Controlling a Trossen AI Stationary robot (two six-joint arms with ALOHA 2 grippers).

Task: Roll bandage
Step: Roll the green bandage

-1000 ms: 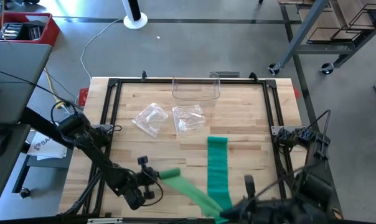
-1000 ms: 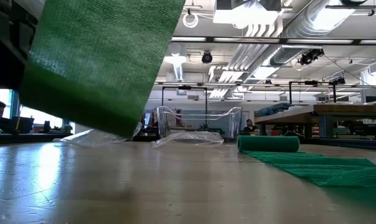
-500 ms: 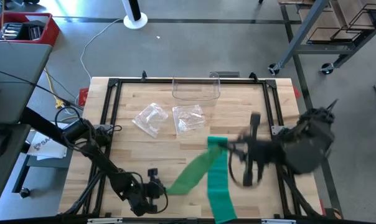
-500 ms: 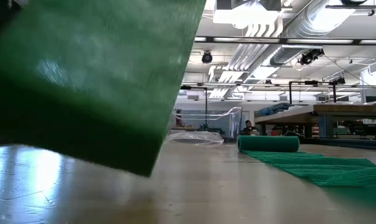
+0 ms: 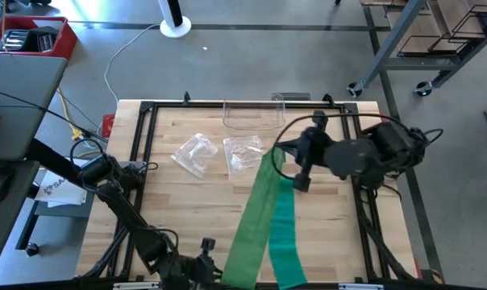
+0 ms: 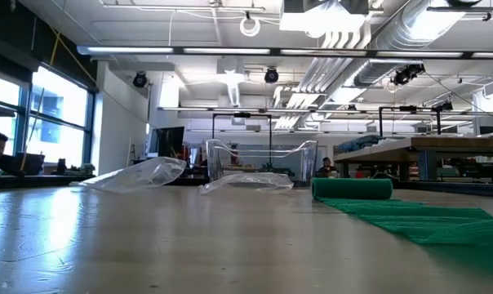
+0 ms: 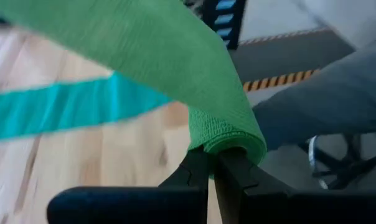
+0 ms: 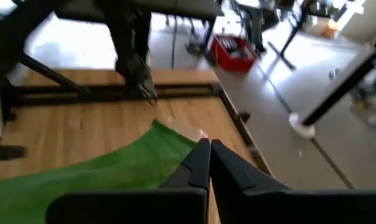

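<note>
Bandage: you have a long green bandage (image 5: 269,217) stretched over the wooden table (image 5: 187,201). One layer lies flat on the right-centre boards, running from mid-table to the near edge. A second length rises off it and spans slantwise between your two grippers, from the near edge up toward the far right.
Rolled end: in the low view a short rolled part of the bandage (image 6: 352,189) sits on the table at the far end of the flat strip.
Left gripper: your left gripper (image 7: 211,163) is at the near edge of the table, just left of centre. Its fingers are pressed together on the near end of the bandage, whose rolled-up end sits at the fingertips in the left wrist view.
Right gripper: your right gripper (image 5: 285,151) hangs over the far right part of the table, near the far end of the flat strip. Its fingers are pressed together too; the far end of the raised length meets them, and in the right wrist view the green cloth lies right at the tips.
Clear bags: two crumpled clear plastic bags (image 5: 194,153) (image 5: 244,153) lie side by side on the far centre of the table, left of the right gripper.
Clear container: a clear plastic container (image 5: 254,115) stands at the far edge, behind the bags.
</note>
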